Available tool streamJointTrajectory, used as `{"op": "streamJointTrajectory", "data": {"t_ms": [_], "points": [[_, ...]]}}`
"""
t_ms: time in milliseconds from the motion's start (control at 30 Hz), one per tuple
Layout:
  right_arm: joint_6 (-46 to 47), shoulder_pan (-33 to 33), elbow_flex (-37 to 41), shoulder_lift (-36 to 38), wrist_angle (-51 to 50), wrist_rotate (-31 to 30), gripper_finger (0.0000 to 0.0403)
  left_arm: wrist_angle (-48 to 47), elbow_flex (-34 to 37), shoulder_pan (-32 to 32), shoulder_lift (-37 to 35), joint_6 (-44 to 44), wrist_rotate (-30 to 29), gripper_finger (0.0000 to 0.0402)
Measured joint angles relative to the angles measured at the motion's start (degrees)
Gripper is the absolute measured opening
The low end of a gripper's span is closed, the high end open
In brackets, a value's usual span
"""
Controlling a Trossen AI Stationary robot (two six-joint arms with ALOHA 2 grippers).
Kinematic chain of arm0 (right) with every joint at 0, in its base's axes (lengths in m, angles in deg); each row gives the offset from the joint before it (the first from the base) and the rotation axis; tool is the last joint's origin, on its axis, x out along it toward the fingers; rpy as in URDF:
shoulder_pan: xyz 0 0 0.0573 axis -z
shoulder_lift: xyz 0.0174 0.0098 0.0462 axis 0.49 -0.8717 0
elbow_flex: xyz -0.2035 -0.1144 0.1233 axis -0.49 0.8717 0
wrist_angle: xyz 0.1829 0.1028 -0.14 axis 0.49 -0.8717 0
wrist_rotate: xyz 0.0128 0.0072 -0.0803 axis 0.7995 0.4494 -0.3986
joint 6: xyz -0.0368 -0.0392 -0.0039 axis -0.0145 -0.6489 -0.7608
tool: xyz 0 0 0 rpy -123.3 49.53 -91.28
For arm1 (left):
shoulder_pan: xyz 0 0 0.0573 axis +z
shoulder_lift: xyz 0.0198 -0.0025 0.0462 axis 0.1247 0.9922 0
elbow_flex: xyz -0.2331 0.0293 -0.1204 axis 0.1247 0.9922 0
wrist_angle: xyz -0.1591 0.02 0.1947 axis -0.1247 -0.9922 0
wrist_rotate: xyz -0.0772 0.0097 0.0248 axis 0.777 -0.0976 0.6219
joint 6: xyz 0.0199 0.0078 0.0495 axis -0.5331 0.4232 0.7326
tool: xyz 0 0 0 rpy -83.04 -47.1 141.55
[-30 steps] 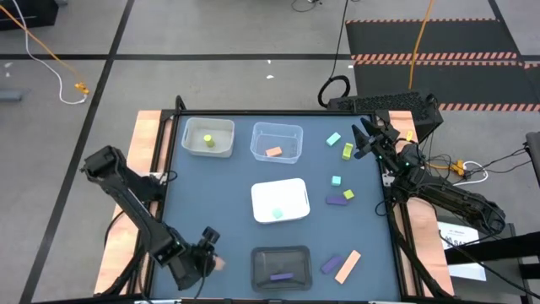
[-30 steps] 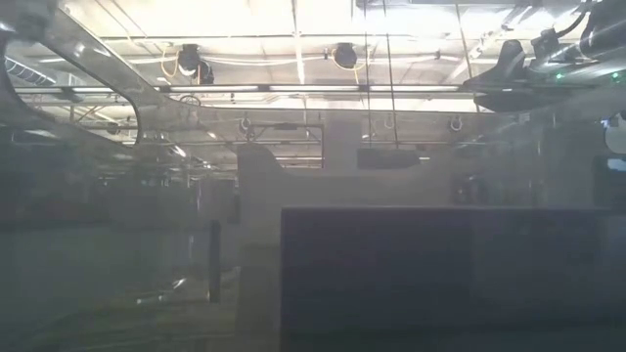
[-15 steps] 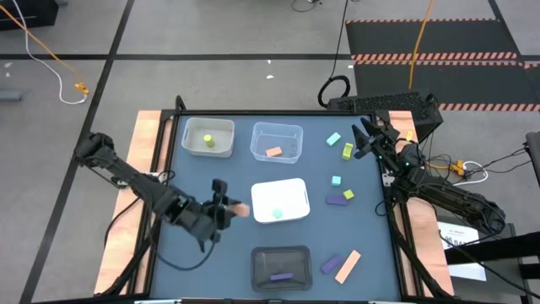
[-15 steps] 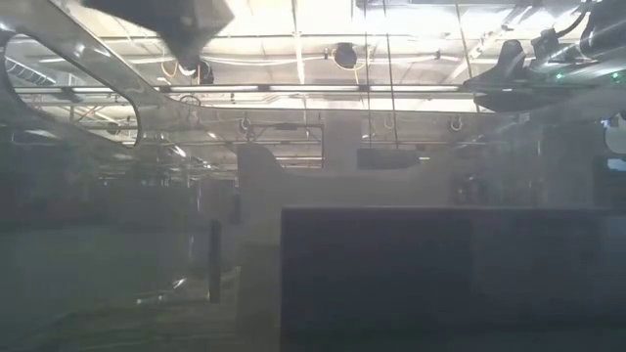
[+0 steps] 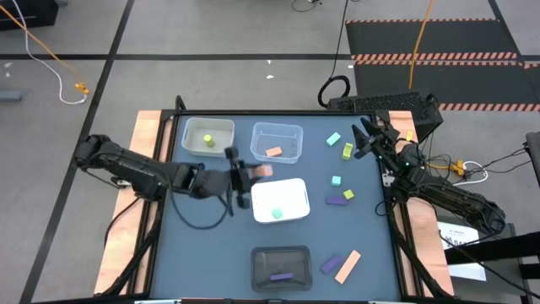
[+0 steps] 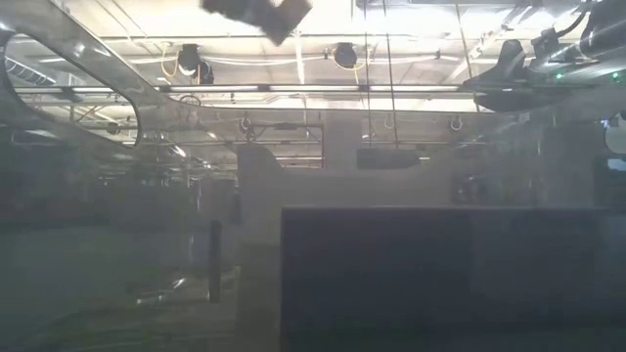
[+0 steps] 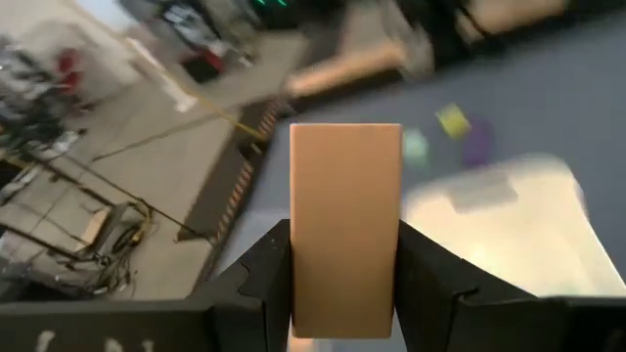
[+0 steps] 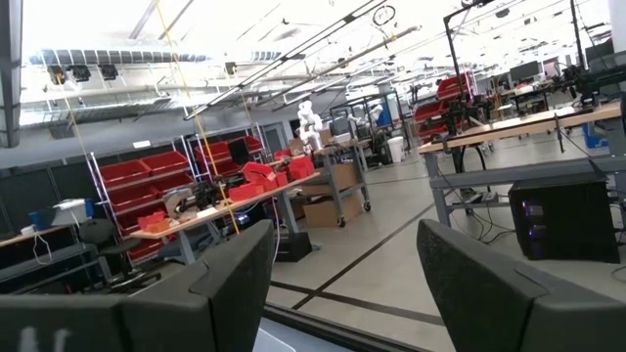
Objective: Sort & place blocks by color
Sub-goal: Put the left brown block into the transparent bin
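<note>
Peach-orange block (image 7: 345,227) clenched in left hand (image 5: 245,176), carried toward clear tray (image 5: 277,142) holding matching block; right hand (image 5: 364,139) released at bench's far-right corner.

The left arm reaches across the table's middle, its left gripper (image 5: 251,176) clamped on a peach-orange block (image 7: 345,227) (fingers pressing both sides). The right gripper (image 5: 361,139) waits at the right edge, jaws apart.
</note>
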Motion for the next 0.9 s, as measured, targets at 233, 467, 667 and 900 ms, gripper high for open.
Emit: {"op": "streamJointTrajectory", "data": {"t_ms": [233,467,667,900], "points": [[0.00,0.00,0.00,0.00,-0.01,0.01,0.0247,21.75,0.00,5.20,0.09,-2.81,3.08,0.0131],[0.00,-0.01,-0.01,0.01,-0.01,0.01,0.0247,22.73,0.00,7.14,0.52,-7.44,6.65,0.0131],[-0.02,-0.01,0.00,0.00,-0.01,0.00,0.0247,18.59,0.00,8.46,3.43,-8.74,6.90,0.0131],[-0.01,0.00,0.00,0.00,-0.18,0.02,0.0247,14.07,0.02,14.18,9.99,-13.84,6.94,0.0131]]}}
